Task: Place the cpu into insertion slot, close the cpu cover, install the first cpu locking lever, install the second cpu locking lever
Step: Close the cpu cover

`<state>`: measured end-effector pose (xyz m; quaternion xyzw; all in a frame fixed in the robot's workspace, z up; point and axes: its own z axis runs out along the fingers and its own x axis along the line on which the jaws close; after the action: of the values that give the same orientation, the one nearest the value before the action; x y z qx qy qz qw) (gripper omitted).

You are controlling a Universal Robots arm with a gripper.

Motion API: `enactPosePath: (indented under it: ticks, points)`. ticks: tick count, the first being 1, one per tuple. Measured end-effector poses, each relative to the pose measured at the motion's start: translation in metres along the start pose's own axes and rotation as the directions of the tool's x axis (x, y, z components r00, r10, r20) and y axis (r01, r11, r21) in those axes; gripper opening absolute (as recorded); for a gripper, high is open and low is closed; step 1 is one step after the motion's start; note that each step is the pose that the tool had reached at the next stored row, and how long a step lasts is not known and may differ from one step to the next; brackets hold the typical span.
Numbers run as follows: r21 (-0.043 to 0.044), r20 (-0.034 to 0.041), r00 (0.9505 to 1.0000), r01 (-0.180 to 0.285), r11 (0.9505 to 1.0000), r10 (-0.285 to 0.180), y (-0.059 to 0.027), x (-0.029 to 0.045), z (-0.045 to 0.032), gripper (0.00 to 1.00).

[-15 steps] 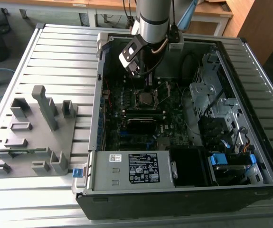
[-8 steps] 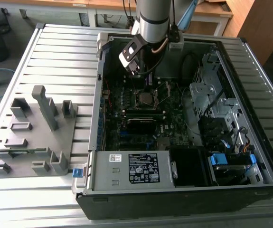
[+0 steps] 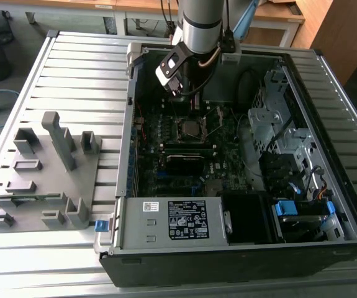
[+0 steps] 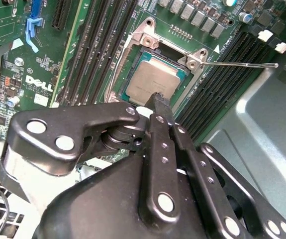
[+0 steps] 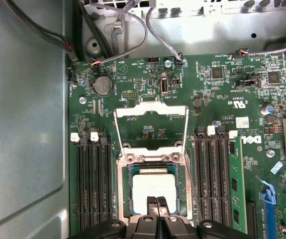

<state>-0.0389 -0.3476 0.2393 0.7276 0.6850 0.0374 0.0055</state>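
Claw [image 5: 157, 203] tips are pinched together with nothing between them, right over one edge of the cpu [image 5: 153, 185]. Can't tell if they touch it. Chip's lying flat in the insertion slot [image 5: 124, 191], mid-motherboard [image 5: 222, 84], between the memory slots [image 5: 90, 179]. The cpu cover [image 5: 150, 110] is flipped open, clear of the socket. The case [image 3: 123, 167] sits on the slatted bench [image 3: 72, 74].

Arm [image 3: 200, 25] over the open computer case [image 3: 215, 264], cpu [image 3: 188, 128] in the insertion slot [image 3: 176, 132], grey fixture [image 3: 45, 186] beside it.
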Motion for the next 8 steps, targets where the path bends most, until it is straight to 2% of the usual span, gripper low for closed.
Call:
enactPosePath:
  ticks: [8]
  points:
    - [0.0001,0.0004,1.0000,0.000,1.0000,0.000,0.0001,0.0001,-0.0024,0.10]
